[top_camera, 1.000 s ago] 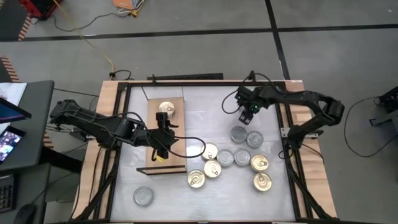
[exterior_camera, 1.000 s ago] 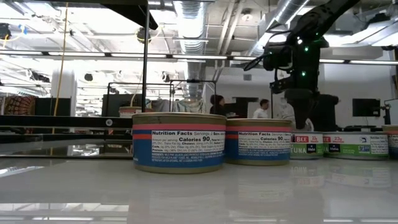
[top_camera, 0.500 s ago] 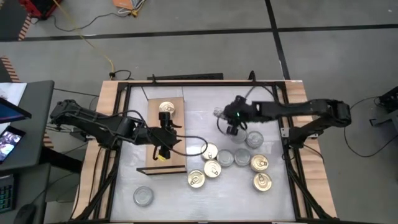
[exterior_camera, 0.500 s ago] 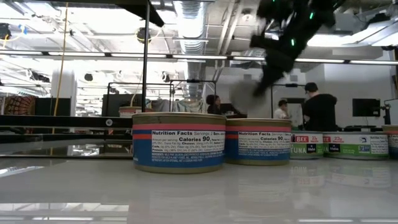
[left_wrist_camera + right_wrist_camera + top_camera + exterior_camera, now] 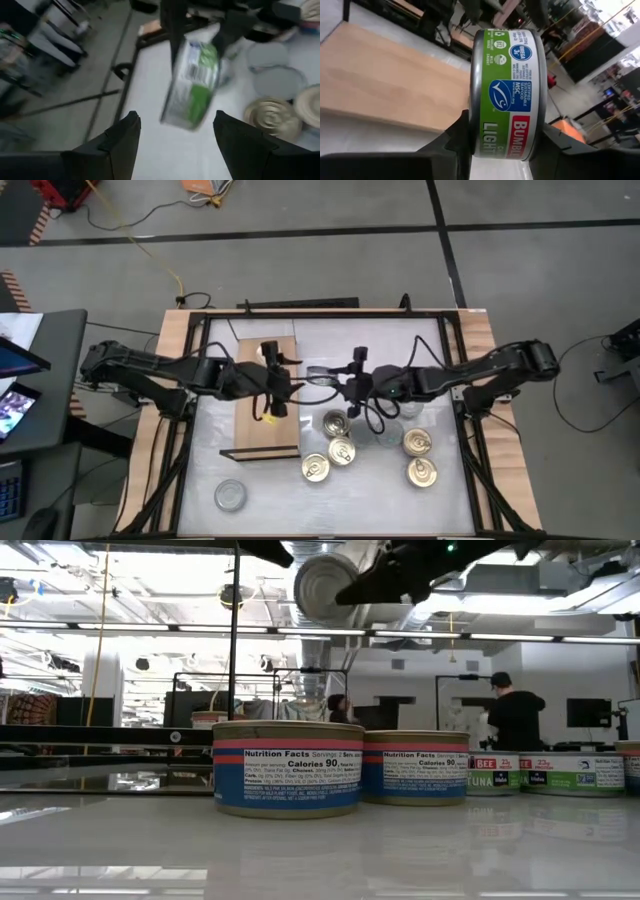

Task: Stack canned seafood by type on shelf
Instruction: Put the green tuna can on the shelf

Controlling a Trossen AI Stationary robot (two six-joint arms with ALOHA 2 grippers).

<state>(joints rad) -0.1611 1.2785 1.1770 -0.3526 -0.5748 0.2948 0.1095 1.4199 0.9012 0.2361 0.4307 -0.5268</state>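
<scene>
**Green-label tin held on edge beside the shelf**

Nearest the low camera, two blue-and-pink tins stand on the white table; you can read "Nutrition Facts" and "Calories 90" on both. Beyond them, loose gold and grey tins crowd the near right of the table, with one grey tin alone at near left. At mid-table the right gripper pinches a green-label tin turned on edge, its fingers on the two flat faces, just right of the shelf. That label shows "BUMBL", "LIGHT", "OMEGA 3" and an MSC sustainable-seafood mark. Expect a stiff, dense can with smooth metal faces that may slip, so grip it squarely. Your left gripper hovers over the shelf's right edge, fingers spread and empty, facing the tin.
</scene>
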